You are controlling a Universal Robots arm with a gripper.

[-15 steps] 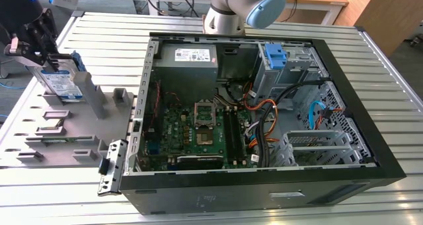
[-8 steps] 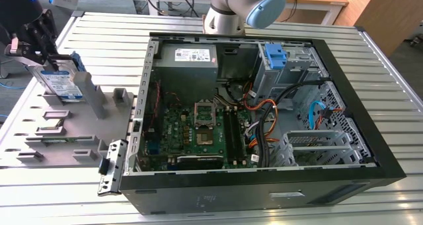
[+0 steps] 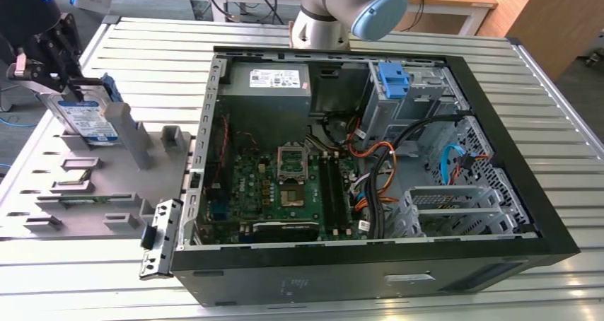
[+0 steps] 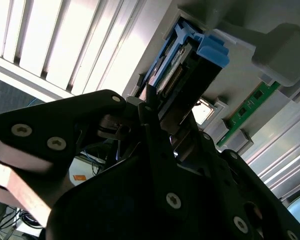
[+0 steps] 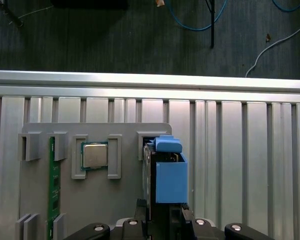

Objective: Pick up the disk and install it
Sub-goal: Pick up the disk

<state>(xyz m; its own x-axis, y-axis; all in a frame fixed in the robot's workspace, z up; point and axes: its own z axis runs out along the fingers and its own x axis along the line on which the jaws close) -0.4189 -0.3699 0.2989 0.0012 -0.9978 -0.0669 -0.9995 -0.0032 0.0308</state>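
The disk (image 3: 87, 116), a silver drive with a white-and-blue label in a blue bracket, stands on edge in a slot of the grey fixture tray (image 3: 95, 201) at the exterior view's left. My gripper (image 3: 64, 86) comes down on its upper end and is shut on the disk. In the first wrist view the blue bracket of the disk (image 5: 168, 175) sits between my fingers, with the gripper (image 5: 162, 209) at its end. The second wrist view shows the disk (image 4: 190, 65) edge-on, held by the gripper (image 4: 162, 112).
The open computer case (image 3: 528, 194) lies to the exterior view's right of the tray, with motherboard, cables and a blue-bracketed drive bay (image 3: 392, 80) at its far corner. A grey power supply (image 3: 274, 80) sits inside the case. The tray also holds a processor chip (image 5: 94, 155) and a memory stick (image 5: 52, 185).
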